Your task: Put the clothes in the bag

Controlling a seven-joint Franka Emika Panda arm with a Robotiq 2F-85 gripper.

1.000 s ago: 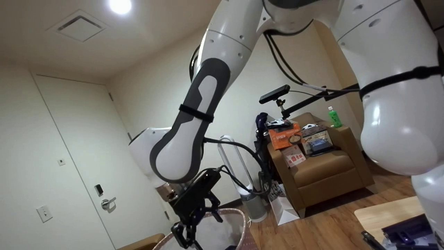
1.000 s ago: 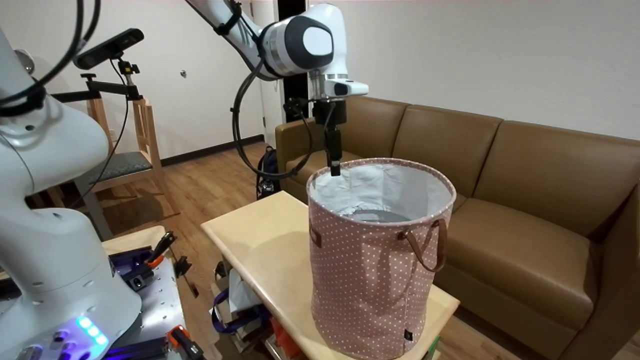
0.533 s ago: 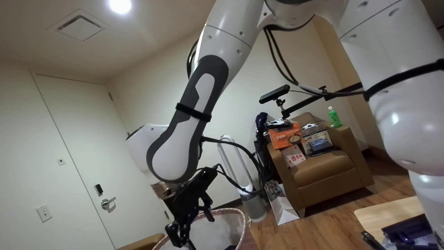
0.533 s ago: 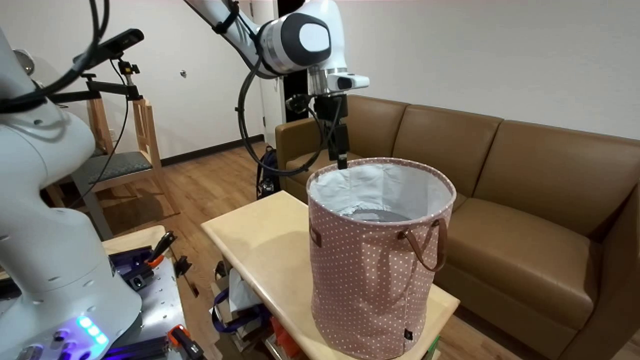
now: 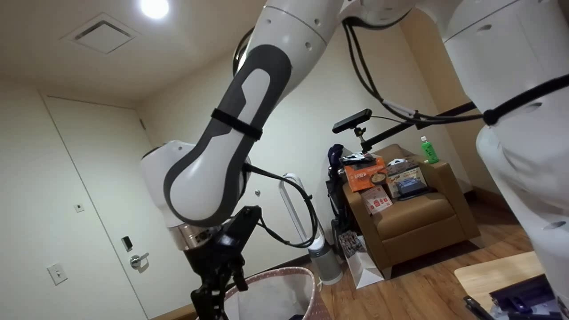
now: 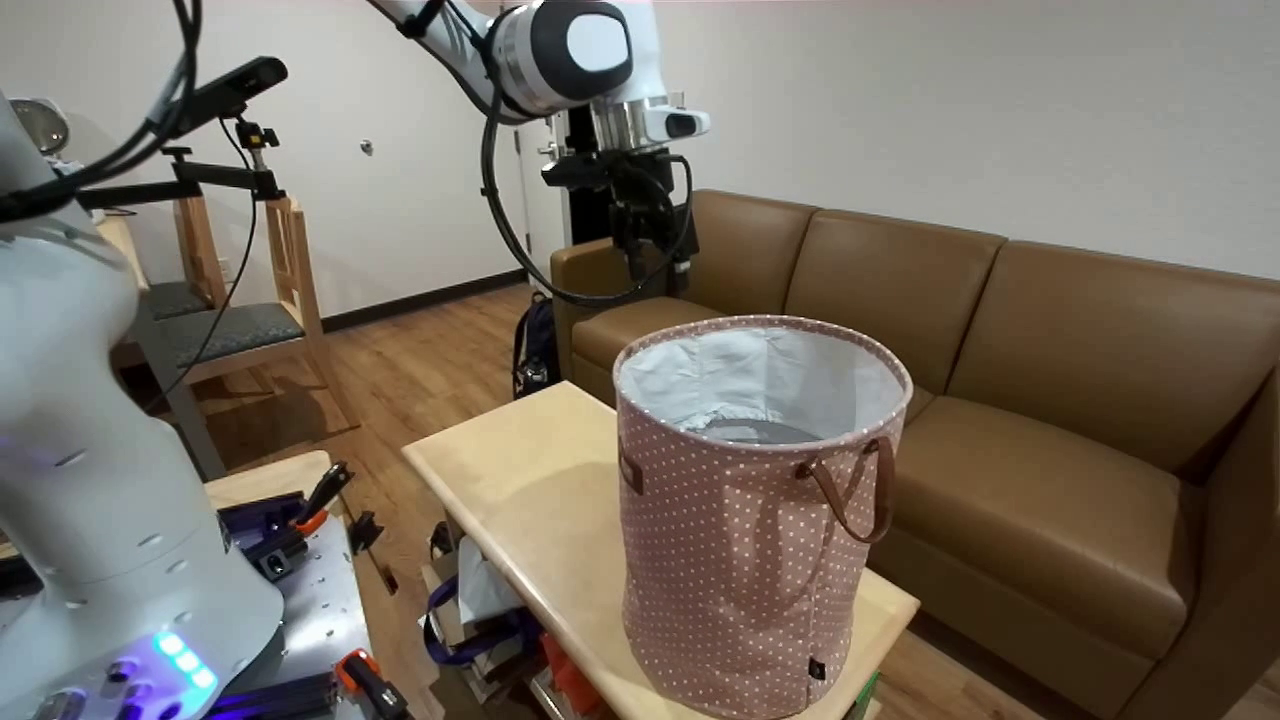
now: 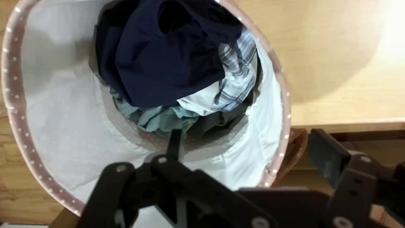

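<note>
The gripper (image 7: pixel 246 136) hangs higher than the rim (image 7: pixel 14 85) of the bag (image 6: pixel 740 560), apart from it, its fingers (image 7: pixel 175 142) spread wide. In the wrist view, one finger shows against the opening and the other past the rim. The clothes (image 7: pixel 171 72) are down inside the bag: a navy garment (image 7: pixel 158 60) lies on top, overlapping a blue-and-white plaid cloth (image 7: pixel 238 83) and a greenish cloth (image 7: pixel 158 118), with a dark cloth (image 7: pixel 216 122) next to these. The bag, pink with white dots, a pale lining (image 7: pixel 63 107) and a brown handle (image 6: pixel 884 490), stands upright on the desk (image 6: pixel 520 470), as an exterior view shows. A brown sofa (image 6: pixel 1060 430) stretches behind it there. In an exterior view, an armchair (image 5: pixel 418 220) carries an orange package (image 5: pixel 361 172) and a green bottle (image 5: pixel 429 152), the bottle standing on an armrest.
</note>
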